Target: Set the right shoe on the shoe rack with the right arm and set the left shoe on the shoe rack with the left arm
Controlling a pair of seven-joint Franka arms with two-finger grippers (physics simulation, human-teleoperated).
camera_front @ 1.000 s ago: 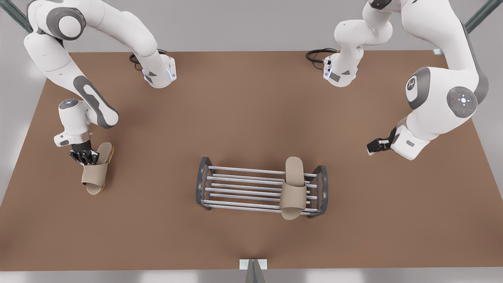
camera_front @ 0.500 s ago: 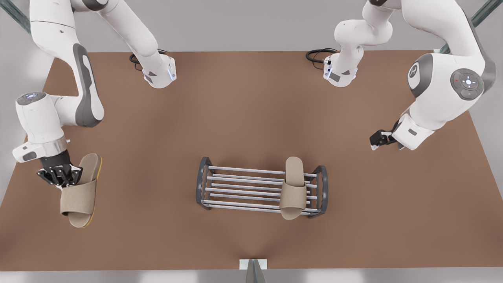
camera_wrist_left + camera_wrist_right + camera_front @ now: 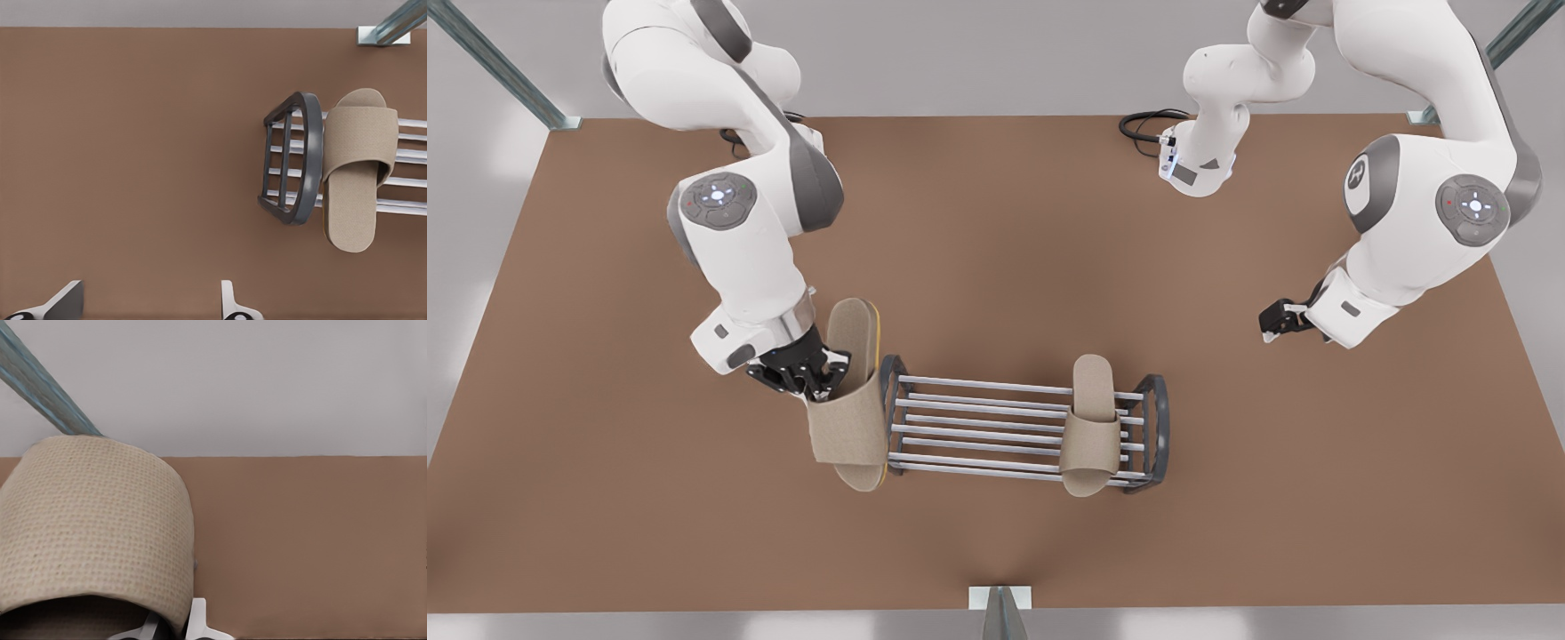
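When checked, found right gripper (image 3: 805,378) clamped on right shoe (image 3: 845,427) at shoe rack (image 3: 978,418) end frame; left gripper (image 3: 1272,324) idle well apart, fingers spread; left shoe (image 3: 1089,440) across bars.

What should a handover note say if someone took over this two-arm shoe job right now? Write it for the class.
Right gripper: shut on one slipper, holding it tilted at the rack's end on the front view's left, not yet laid on the bars.
Left gripper: open and empty, waiting above the table on the front view's right.
Done: the other slipper lies across the top bars near the rack's end on the front view's right.
Left: bring the held slipper over the free bars, set it down and let go.
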